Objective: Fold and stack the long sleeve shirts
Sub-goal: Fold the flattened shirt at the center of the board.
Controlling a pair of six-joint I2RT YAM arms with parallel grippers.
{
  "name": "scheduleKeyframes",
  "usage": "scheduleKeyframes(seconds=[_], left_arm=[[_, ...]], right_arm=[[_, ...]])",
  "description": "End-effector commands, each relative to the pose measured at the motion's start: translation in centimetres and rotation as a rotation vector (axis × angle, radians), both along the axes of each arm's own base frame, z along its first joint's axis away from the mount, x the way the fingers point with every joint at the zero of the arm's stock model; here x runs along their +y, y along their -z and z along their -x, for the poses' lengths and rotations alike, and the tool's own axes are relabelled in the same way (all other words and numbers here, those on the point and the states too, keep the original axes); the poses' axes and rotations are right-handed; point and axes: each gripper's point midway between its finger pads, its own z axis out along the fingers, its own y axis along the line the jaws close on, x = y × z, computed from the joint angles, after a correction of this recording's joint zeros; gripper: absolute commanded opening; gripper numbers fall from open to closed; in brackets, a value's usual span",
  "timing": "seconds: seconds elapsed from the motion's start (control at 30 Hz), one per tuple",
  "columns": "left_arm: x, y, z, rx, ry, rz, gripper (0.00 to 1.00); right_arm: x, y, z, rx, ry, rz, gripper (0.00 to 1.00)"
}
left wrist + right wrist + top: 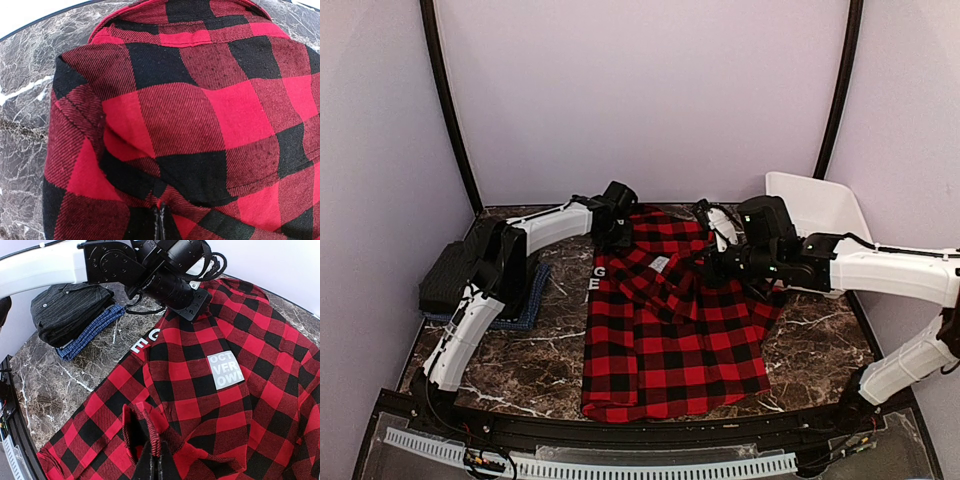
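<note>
I see the red-and-black checked shirt (670, 340) lying spread on the dark marble table (820, 350), in the middle between the two arms, with its lower hem toward the near edge. The upper part is rumpled, and a fold of it lies diagonally over the body.

The left gripper (618, 225) is at the far left corner of this shirt. In the left wrist view its fingers (161, 220) are pressed together and the checked cloth gathers into them, so I judge that it pinches the shirt.

The right gripper (715, 262) is over the upper right part of the shirt. In the right wrist view its fingers (156, 455) are also closed, and a small ridge of the cloth stands up between them.

A white label (225, 370) with block letters sits on the upper fold. More white letters (599, 277) show on a black part at the left edge of the shirt.

At the far left of the table the black shirt (460, 270) lies folded on top of the blue shirt (525, 300), well apart from the checked one. A white basket (820, 205) stands at the far right corner, behind the right arm.
</note>
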Motion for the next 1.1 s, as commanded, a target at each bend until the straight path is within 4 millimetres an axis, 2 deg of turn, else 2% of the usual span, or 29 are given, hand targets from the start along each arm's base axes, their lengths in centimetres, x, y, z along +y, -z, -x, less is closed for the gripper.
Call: scheduleKeyframes(seconds=[0.0,0.2,0.37,0.43,0.63,0.77,0.97,1.07], left_arm=[[0.0,-3.2,-1.2,-0.065,-0.005,0.037,0.0],[-0.3,-8.6,-2.3,-0.174,-0.005,0.105,0.0],[-0.8,-11.3,-2.5,-0.223,0.013,0.154,0.0],[-1.0,-11.8,-2.5,-0.231,0.016,0.171,0.0],[-1.3,-12.3,-2.7,-0.248,0.015,0.214,0.0],[-1.6,-11.8,-2.9,-0.244,0.024,0.245,0.0],[-1.9,-9.5,-2.9,-0.211,0.044,0.268,0.0],[-2.1,-8.1,-2.9,-0.193,0.049,0.267,0.0]], right_arm=[[0.8,-2.2,-0.4,-0.041,-0.003,-0.038,0.0],[0.7,-3.1,-0.7,-0.057,0.009,-0.035,0.0],[0.6,-3.9,-0.9,-0.075,0.017,-0.034,0.0],[0.5,-4.4,-1.0,-0.082,0.021,-0.031,0.0],[-0.8,-6.7,-1.4,-0.14,0.068,-0.018,0.0],[-1.9,-7.6,-1.9,-0.185,0.111,0.027,0.0],[-2.3,-7.7,-2.9,-0.224,0.131,0.106,0.0],[-2.8,-8.5,-3.5,-0.254,0.154,0.139,0.0]])
